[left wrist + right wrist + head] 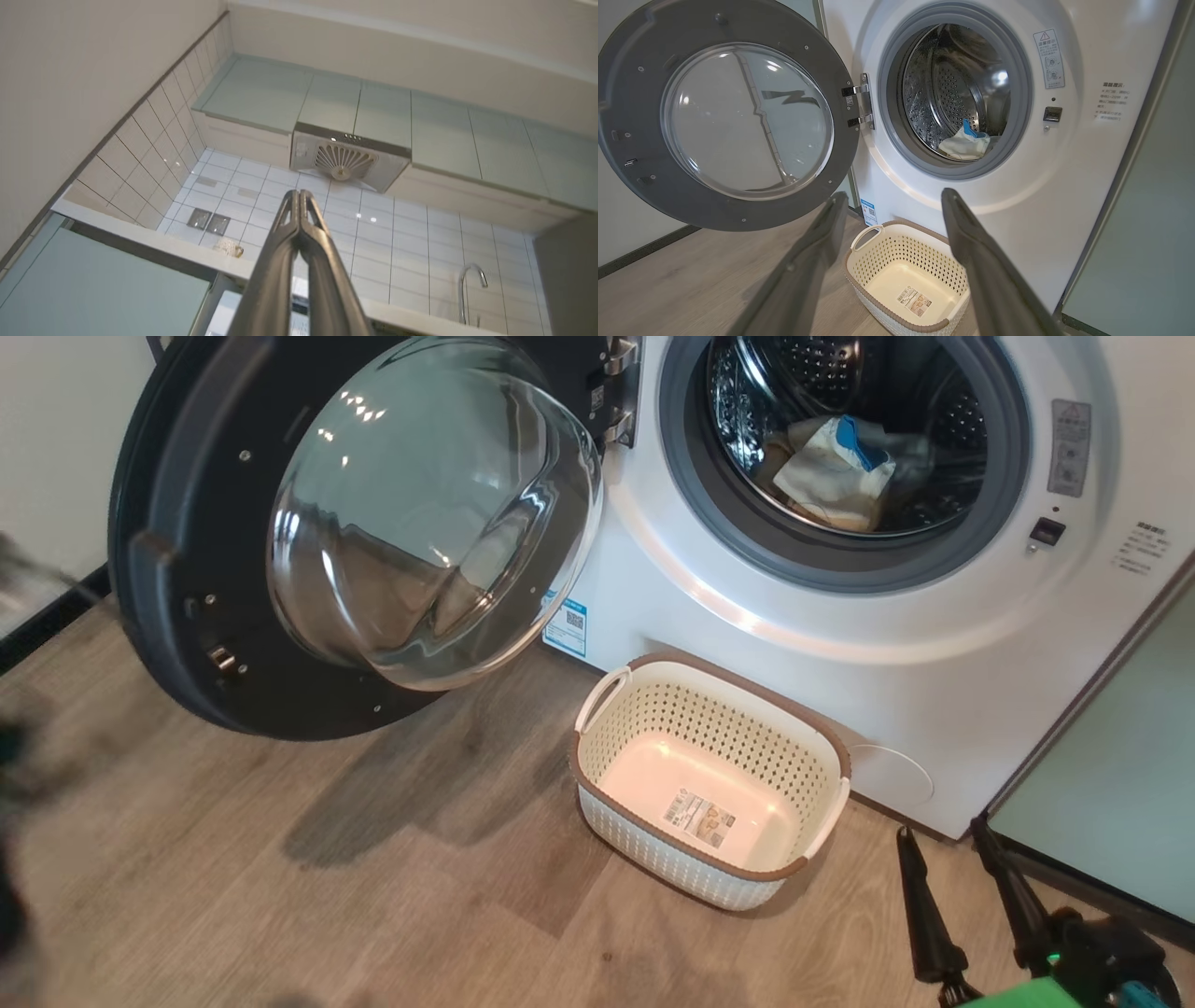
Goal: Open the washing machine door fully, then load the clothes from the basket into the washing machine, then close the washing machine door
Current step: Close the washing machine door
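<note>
The washing machine door (187, 569) hangs wide open to the left of the white washing machine (840, 644), its glass bowl facing me. Pale yellow and blue clothes (836, 467) lie inside the steel drum. The cream basket (672, 719) stands on the floor below the drum mouth, with just a label on its bottom. My right gripper (943, 831) is open at the lower right, beside the basket and holding nothing. In the right wrist view the right gripper (894, 196) points at the basket (901, 252), with the door (640, 140) and the clothes (966, 142) beyond. My left gripper (299, 192) is shut on nothing and points up at a tiled wall.
A pale green cabinet (1111, 784) stands right of the washer. Wood floor (373, 896) spreads left of the basket, under the open door. A blurred dark shape sits at the head view's left edge. The left wrist view shows a range hood (348, 158) and a tap (469, 284).
</note>
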Robot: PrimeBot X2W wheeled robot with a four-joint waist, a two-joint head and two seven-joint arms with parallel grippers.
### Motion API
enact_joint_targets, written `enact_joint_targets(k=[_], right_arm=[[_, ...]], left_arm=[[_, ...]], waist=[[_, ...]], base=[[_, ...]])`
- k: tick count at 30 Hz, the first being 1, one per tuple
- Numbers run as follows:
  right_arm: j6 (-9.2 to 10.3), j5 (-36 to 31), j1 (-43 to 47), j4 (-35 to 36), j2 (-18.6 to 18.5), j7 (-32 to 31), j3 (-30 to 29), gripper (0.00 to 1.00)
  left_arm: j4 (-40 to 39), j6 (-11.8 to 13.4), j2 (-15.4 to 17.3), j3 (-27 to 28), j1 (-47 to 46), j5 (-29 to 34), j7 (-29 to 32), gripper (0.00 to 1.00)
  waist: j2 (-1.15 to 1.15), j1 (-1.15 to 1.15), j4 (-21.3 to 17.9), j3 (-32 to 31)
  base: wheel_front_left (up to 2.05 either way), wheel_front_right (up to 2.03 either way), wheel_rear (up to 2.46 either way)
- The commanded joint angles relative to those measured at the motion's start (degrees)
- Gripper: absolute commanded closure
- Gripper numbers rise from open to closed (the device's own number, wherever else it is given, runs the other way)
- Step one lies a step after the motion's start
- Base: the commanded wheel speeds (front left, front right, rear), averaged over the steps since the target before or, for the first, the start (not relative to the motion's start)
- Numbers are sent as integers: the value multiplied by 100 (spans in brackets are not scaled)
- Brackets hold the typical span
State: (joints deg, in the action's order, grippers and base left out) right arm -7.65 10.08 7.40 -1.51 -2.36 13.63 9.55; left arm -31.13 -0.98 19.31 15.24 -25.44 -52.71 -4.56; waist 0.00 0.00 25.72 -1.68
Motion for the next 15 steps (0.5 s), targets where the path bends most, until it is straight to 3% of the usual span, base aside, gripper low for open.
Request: enact_joint_targets(k=[1,8,15], right_arm=[[16,44,-149,176,-52,33,116,0],[16,5,-142,226,-52,17,125,0],[16,-22,-183,257,-52,-25,152,0]], left_arm=[[23,51,328,362,-428,-240,138,100],[1615,396,969,1238,-1538,-1395,704,100],[3800,666,1458,1658,-1934,-1851,1144,100]], waist=[[0,0,9,-4],[0,0,4,93],[0,0,-113,208]], base=[[0,0,0],[0,0,0],[0,0,0]])
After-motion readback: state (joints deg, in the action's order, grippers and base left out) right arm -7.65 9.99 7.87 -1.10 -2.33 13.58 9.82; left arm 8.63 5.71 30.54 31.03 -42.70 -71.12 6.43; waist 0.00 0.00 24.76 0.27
